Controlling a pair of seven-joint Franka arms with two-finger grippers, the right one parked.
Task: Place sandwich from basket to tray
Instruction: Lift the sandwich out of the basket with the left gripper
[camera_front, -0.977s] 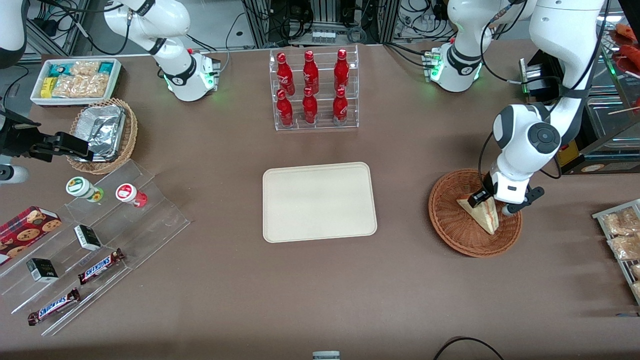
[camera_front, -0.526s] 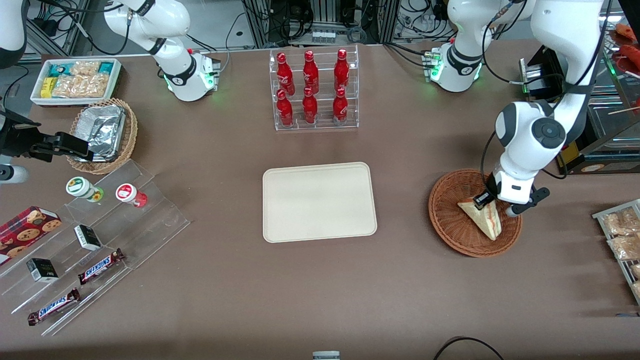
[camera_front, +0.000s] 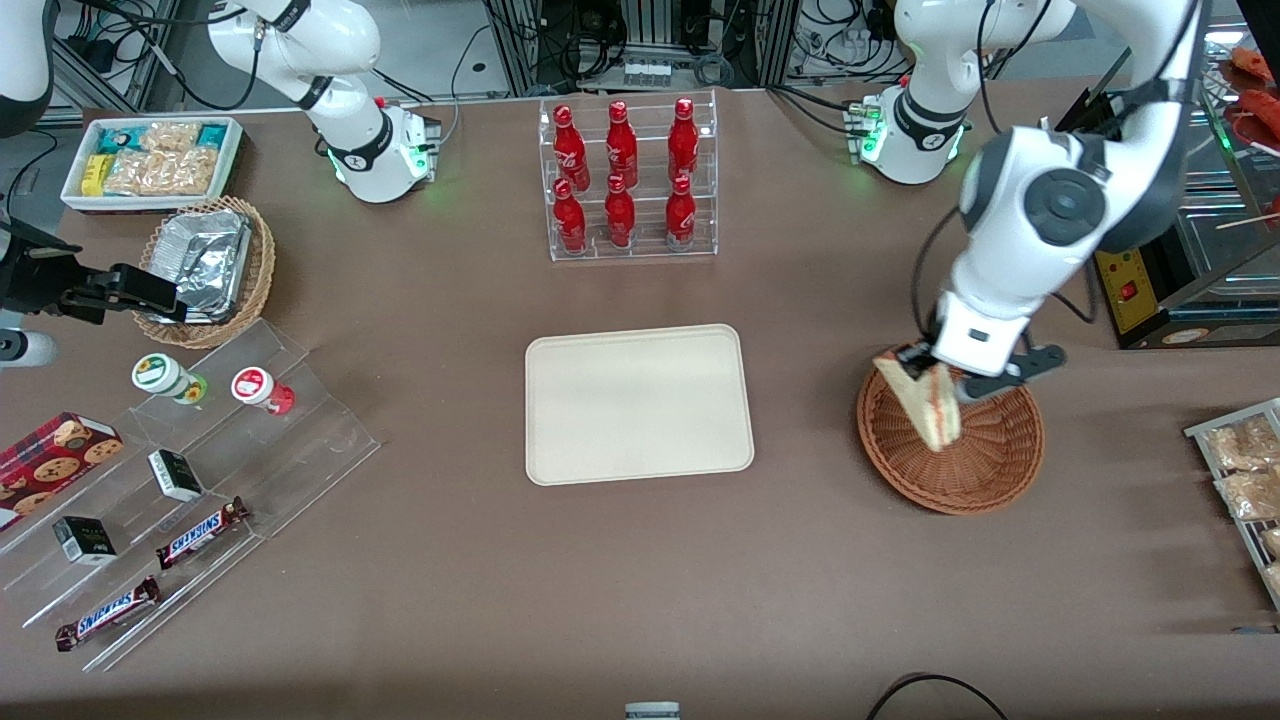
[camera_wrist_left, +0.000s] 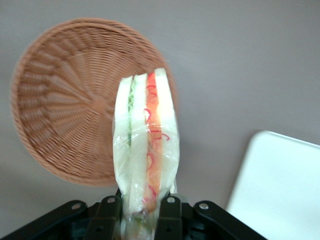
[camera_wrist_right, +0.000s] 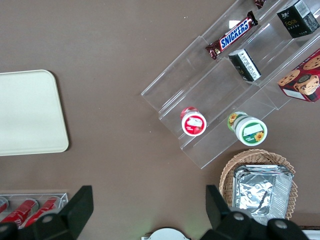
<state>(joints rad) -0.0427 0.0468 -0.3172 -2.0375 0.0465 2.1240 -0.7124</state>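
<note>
Sandwich (camera_front: 925, 410), a film-wrapped wedge, hangs clear above the wicker basket (camera_front: 985, 470), over its rim nearest the tray (camera_front: 640, 405); judged light, soft, easily crushed, film slippery. Gripper (camera_wrist_left: 145, 212) is clenched on the wedge's broad end, fingers (camera_wrist_left: 110, 212) flat against the bread faces, tip dangling free.

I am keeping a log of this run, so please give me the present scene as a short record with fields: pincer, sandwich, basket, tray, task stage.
pincer: left arm's pincer above the basket, shut on the sandwich
sandwich: sandwich lifted clear of the basket, hanging from the pincer, filling edge visible
basket: basket on the table, toward the working arm's end, nothing in it
tray: tray at the table's middle, nothing on it
task stage: sandwich picked up, not yet over the tray
</note>
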